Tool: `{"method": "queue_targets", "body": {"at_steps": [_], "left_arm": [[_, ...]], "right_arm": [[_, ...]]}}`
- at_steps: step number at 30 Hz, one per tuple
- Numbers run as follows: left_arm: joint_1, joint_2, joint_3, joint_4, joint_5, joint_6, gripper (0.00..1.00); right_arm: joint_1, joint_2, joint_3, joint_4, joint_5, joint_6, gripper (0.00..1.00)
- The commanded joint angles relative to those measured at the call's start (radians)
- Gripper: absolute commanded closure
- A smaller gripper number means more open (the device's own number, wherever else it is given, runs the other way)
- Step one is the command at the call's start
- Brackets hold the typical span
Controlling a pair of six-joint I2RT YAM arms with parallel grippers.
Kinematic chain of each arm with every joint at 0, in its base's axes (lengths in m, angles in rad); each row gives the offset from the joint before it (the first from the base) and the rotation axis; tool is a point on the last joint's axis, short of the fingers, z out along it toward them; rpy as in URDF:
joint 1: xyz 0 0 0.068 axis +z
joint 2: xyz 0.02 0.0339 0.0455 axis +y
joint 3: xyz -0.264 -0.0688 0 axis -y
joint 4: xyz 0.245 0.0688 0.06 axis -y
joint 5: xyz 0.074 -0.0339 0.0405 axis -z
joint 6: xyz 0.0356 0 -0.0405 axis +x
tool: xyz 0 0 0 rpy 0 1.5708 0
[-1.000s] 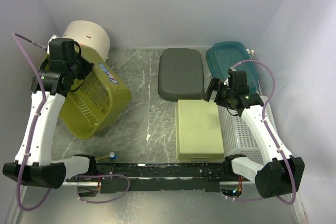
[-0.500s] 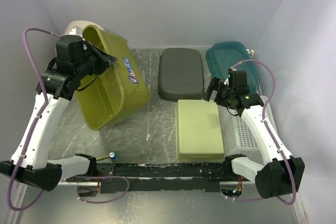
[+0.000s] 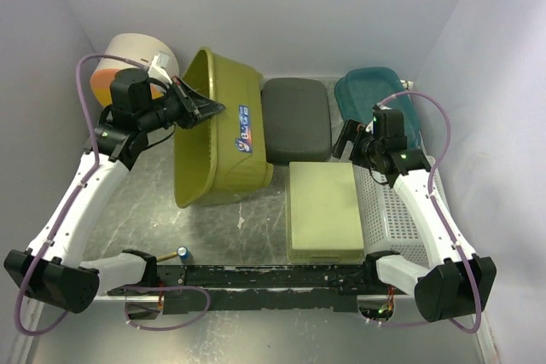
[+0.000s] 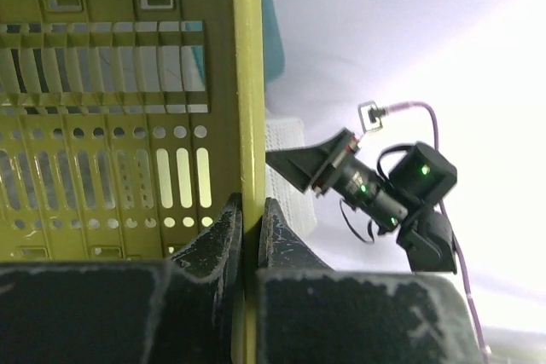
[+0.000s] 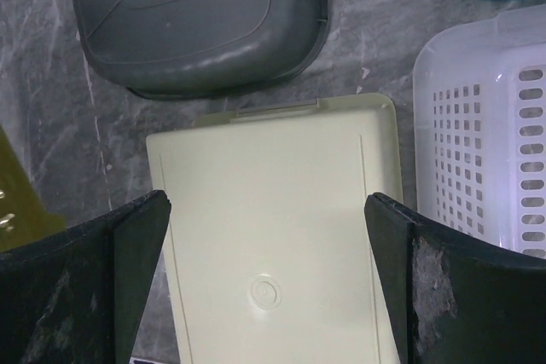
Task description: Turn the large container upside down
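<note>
Behind and to the left of the left gripper, a cream round tub stands against the back wall. That gripper is clamped on the rim of the large container. In the wrist view its two fingers press on either side of the thin olive-green edge. The slotted, perforated floor of the container fills the space to their left.

The container is tipped up on its side. Its opening faces the left arm, and its outer wall with a blue label faces up and to the right of the gripper. Its lower end reaches down toward the table, but whether it rests there cannot be told.

Just right of the container lies a dark grey tray; whether the two touch cannot be told.

Directly below the right gripper sits the pale green tray. The jaws of this gripper stand wide apart with nothing between them, over the tray's far end, and the grey tray lies just ahead of the fingers.

Ahead and to the right of this gripper is the teal bin. To its right, a white perforated basket sits just beside the pale green tray.
</note>
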Motion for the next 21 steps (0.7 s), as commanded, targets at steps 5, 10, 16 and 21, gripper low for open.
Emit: {"method": "queue_targets", "body": {"at_steps": [5,10,16,21], "left_arm": [[-0.007,-0.038,-0.194,0.462,0.329,-0.120,0.93],[0.009,-0.058,-0.327,0.660,0.413,-0.228,0.93],[0.129,-0.054,-0.566,1.101,0.533,-0.506,0.93],[0.222,0.005,-0.729,1.487,0.590,-0.771,0.93]], "right_arm": [[-0.004,-0.034,0.020,-0.006,0.032,-0.012,0.00],[-0.004,-0.046,0.013,-0.007,0.038,-0.016,0.00],[-0.004,-0.050,0.002,0.003,0.029,-0.016,0.00],[-0.004,-0.059,0.007,-0.010,0.041,-0.024,0.00]]}}
